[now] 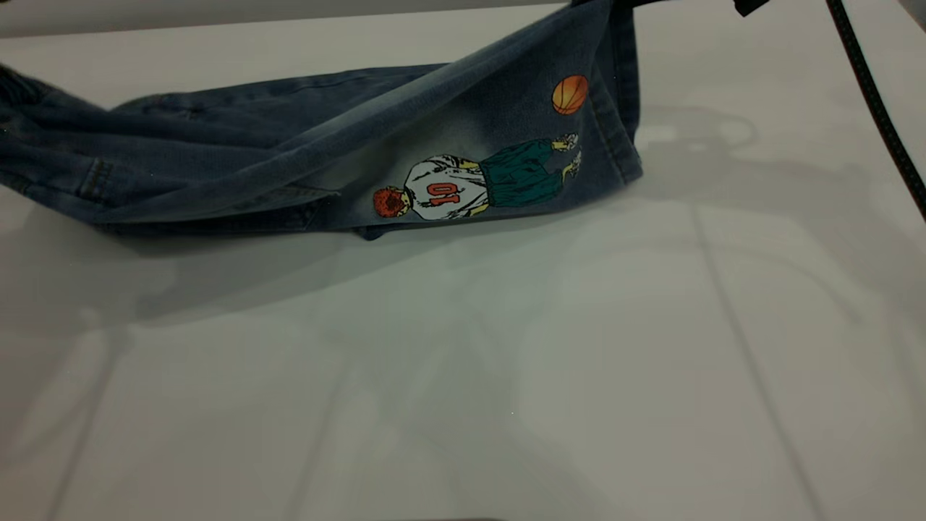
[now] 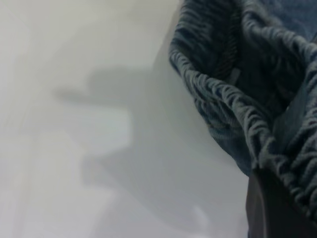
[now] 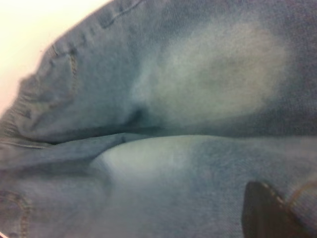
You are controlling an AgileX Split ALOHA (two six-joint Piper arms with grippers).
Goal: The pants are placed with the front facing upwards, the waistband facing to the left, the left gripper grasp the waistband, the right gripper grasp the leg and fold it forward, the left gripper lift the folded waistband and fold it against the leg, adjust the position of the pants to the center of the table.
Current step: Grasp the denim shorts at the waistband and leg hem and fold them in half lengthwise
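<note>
Mid first fold: we saw the leg (image 1: 506,137) lifted over the pants (image 1: 217,152); waistband (image 2: 237,99) fold remained; jaw states indiscernible.

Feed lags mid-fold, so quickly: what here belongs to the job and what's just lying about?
In the job:
pants
waistband
leg, raised at its hem
table
left gripper
right gripper

Lying about:
nothing loose; only a black cable

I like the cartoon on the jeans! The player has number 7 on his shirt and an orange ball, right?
Almost. The exterior view shows the player printed on the pants wearing number 10, not 7. The ball is orange, as you said.
</note>
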